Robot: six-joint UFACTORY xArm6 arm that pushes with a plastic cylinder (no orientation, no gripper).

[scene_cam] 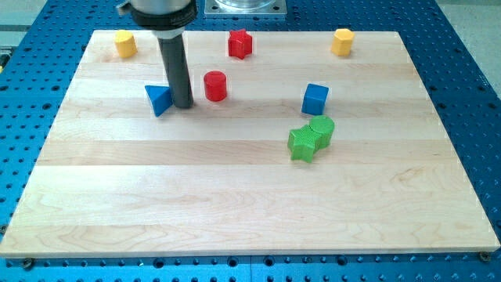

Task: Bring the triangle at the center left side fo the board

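The blue triangle (159,99) lies on the wooden board (235,204), left of centre in the upper half. My tip (183,105) stands right against the triangle's right side, between it and the red cylinder (215,85). The rod rises straight up and out of the view's top.
A blue cube (315,99) sits right of centre. A green star (301,144) and a green cylinder (321,129) touch each other below it. A red star (240,43) sits at the top centre. Yellow blocks sit at the top left (124,43) and the top right (340,41).
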